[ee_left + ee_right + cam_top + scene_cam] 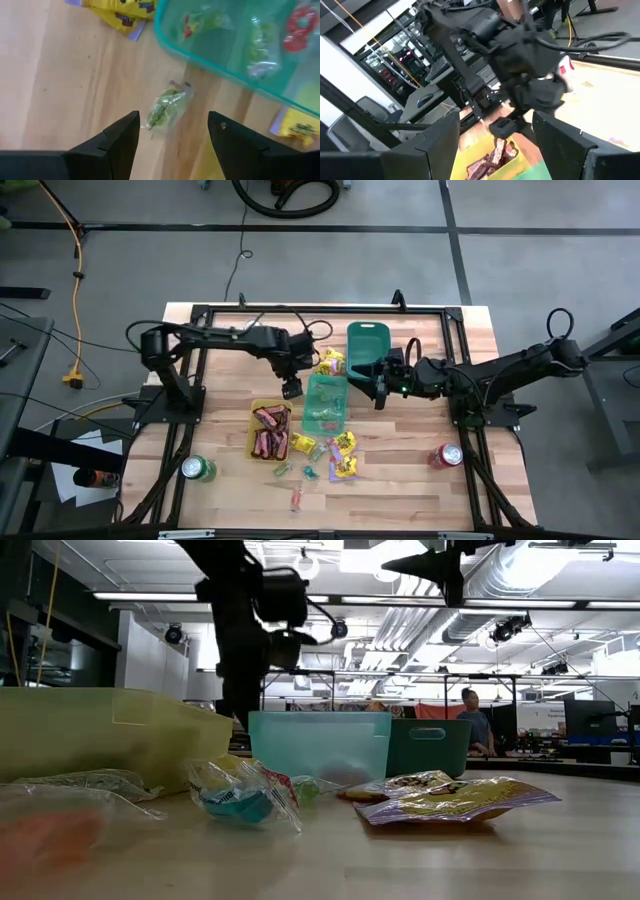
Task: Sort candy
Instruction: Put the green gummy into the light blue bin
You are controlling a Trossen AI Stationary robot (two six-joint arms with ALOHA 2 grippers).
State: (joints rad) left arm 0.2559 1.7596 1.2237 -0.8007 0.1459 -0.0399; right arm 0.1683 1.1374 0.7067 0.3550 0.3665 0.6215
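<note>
My left gripper (292, 388) hangs open, pointing down, between the yellow tray (255, 416) of red-brown bars (269, 430) and the pale teal tray (325, 402). In the left wrist view its fingers (172, 117) stand on either side of a small green wrapped candy (167, 105), which lies flat on the wood beside the teal tray's rim (200, 62); they do not touch it. My right gripper (380, 392) is open and level beside the teal tray's right side, holding nothing (496, 120). Loose yellow packets (345, 445) and tiny pieces (283, 470) lie near the front.
A dark green tray (368, 345) stands at the back, with a yellow packet (330, 362) beside it. A green can (197, 470) is at the front left and a red can (447, 456) at the front right. Small candies (260, 45) lie in the teal tray.
</note>
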